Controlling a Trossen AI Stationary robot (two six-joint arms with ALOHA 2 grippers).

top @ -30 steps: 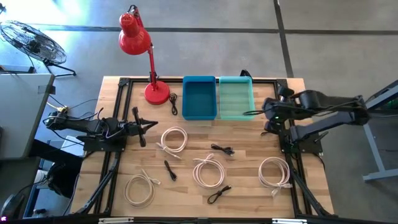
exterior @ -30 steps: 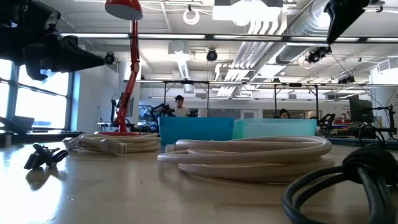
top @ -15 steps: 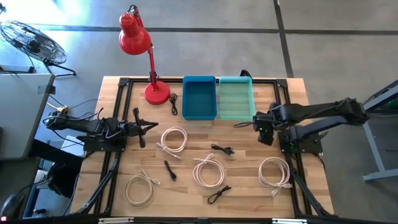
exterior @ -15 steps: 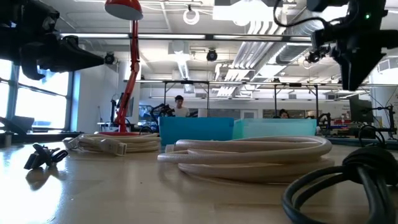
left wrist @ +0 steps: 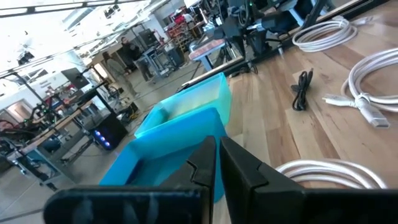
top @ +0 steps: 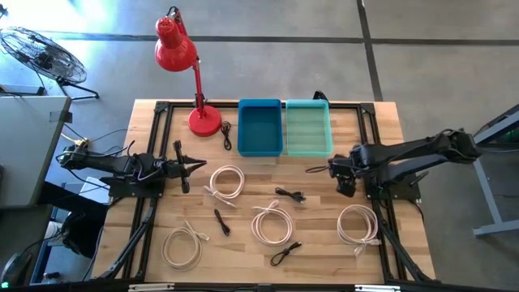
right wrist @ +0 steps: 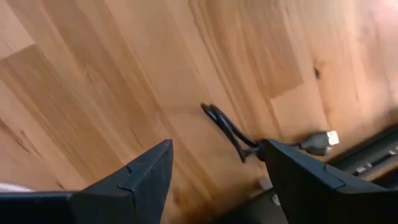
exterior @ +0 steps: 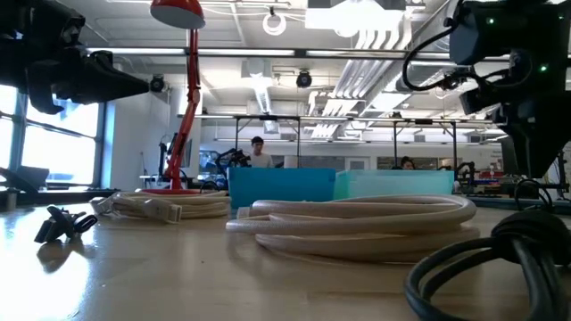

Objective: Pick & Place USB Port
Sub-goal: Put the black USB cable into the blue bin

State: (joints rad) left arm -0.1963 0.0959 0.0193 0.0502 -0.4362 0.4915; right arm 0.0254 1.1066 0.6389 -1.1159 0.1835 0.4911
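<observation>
Right gripper [top: 344, 172] spread wide, holding nothing, low over the table just in front of the teal bin [top: 308, 128]. Black USB cable [right wrist: 239, 140] lies on the wood between its fingers. Approach-to-grasp step; next: descend, close on cable. Left gripper [top: 193, 165] shut, empty, parked left

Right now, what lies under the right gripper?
Under the open right gripper lies a thin black cable with a metal plug, on the bare wooden table. A short stretch of it is hidden behind a finger.
</observation>
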